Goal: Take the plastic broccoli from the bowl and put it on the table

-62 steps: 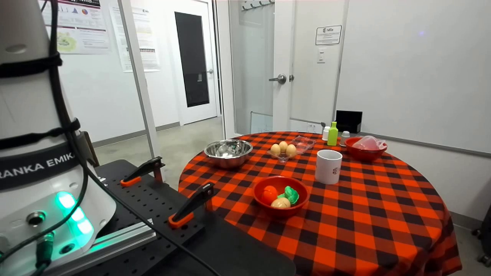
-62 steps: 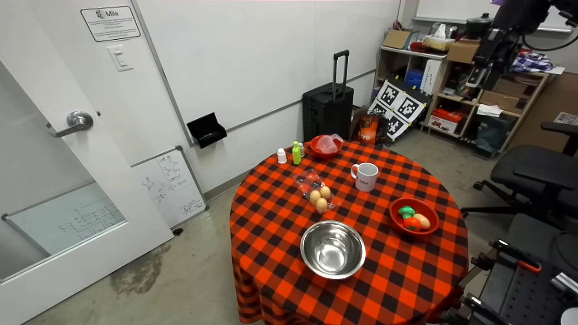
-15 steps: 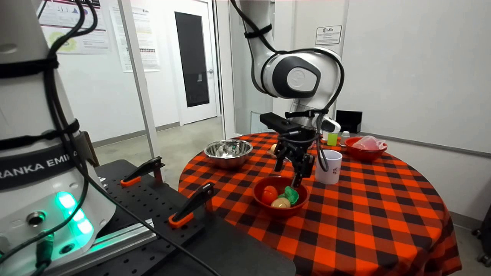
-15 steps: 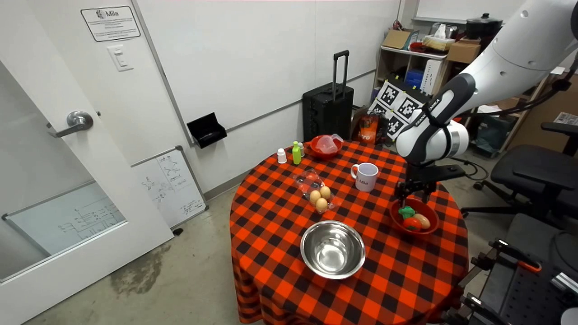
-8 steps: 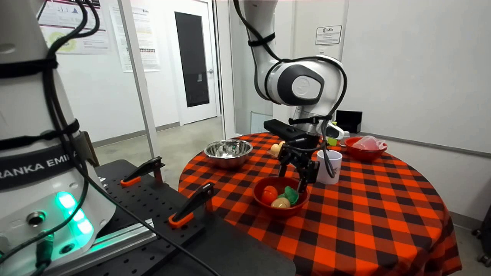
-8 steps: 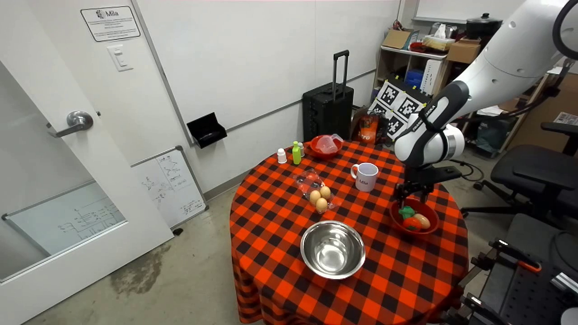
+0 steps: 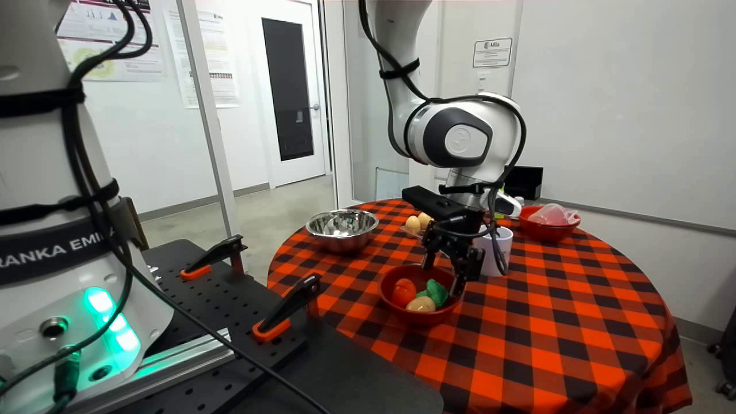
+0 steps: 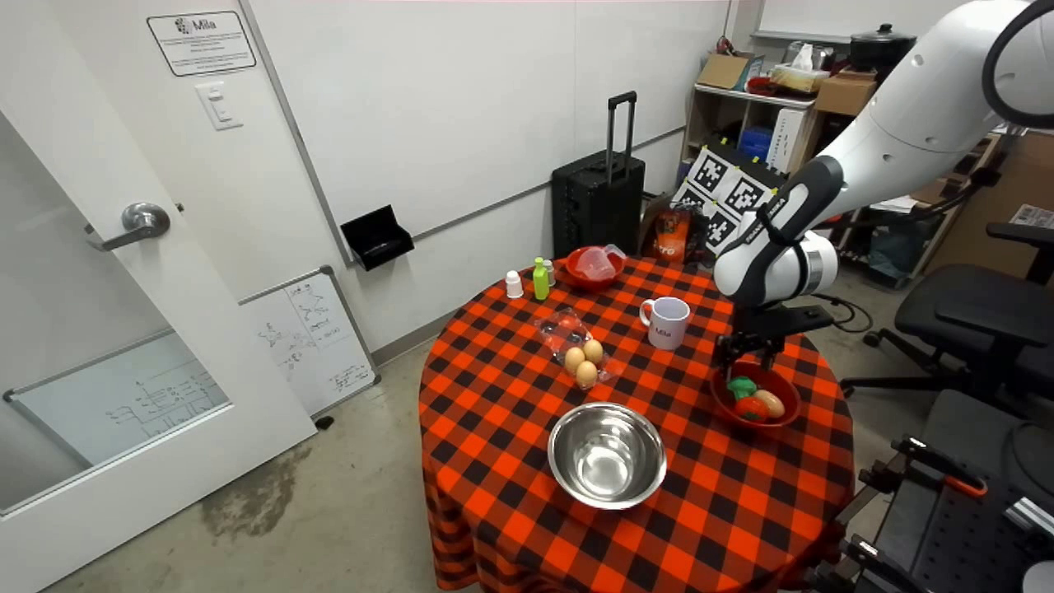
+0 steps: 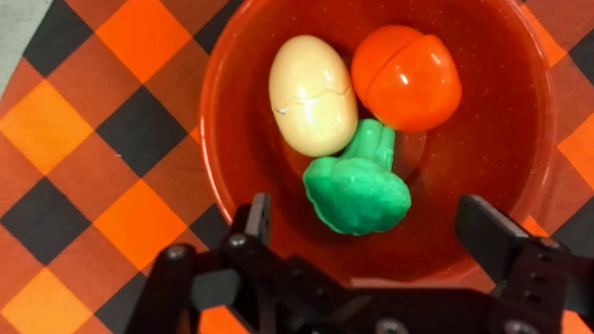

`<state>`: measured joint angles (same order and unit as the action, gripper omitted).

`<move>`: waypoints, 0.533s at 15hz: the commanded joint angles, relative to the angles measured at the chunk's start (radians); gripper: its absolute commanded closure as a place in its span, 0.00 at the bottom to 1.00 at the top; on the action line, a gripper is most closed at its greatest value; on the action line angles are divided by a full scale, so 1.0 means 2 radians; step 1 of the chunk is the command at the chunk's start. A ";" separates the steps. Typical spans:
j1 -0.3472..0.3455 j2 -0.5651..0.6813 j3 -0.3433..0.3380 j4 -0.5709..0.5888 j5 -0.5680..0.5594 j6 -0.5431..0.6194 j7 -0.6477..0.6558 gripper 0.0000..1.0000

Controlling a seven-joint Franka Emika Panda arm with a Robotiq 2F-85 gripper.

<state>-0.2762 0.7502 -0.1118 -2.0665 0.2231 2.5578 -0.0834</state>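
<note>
Claw (image 9: 364,200): spread wide, fingers well apart, placed over the red bowl (image 9: 496,130). In the wrist view you have the plastic broccoli (image 9: 357,197) inside that bowl, its crown lying between your two fingertips with a gap on either side. Stem points away from the claw, toward a toy egg (image 9: 313,97) and a red-orange toy vegetable (image 9: 410,79). The egg shows a crack line round its middle and lies just beside the stem; whether the stem touches the red-orange piece, you cannot tell.

Your arm (image 7: 457,135) comes down from above in an exterior view, fingertips near the bowl's rim; contact there is unclear. Bowl rests on the bench (image 7: 552,333), covered in red-and-black check.

Also on your bench, in an exterior view: a white mug (image 8: 667,325), upright, near the bowl; a steel bowl (image 8: 568,473), well apart from the broccoli; three eggs (image 8: 586,375) in a clear carton (image 8: 564,328); a light green bottle (image 8: 540,282), upright, near a small white shaker (image 8: 514,285). In both exterior views you see a red dish (image 7: 543,233) holding a translucent piece (image 7: 552,214).
</note>
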 commanded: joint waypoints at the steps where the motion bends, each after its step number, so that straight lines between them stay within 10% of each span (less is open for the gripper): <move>1: -0.015 0.020 0.012 0.024 -0.006 -0.005 -0.010 0.00; 8: -0.024 0.036 0.020 0.039 -0.004 -0.010 -0.011 0.00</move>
<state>-0.3017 0.7972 -0.0886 -2.0243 0.2231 2.5561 -0.0837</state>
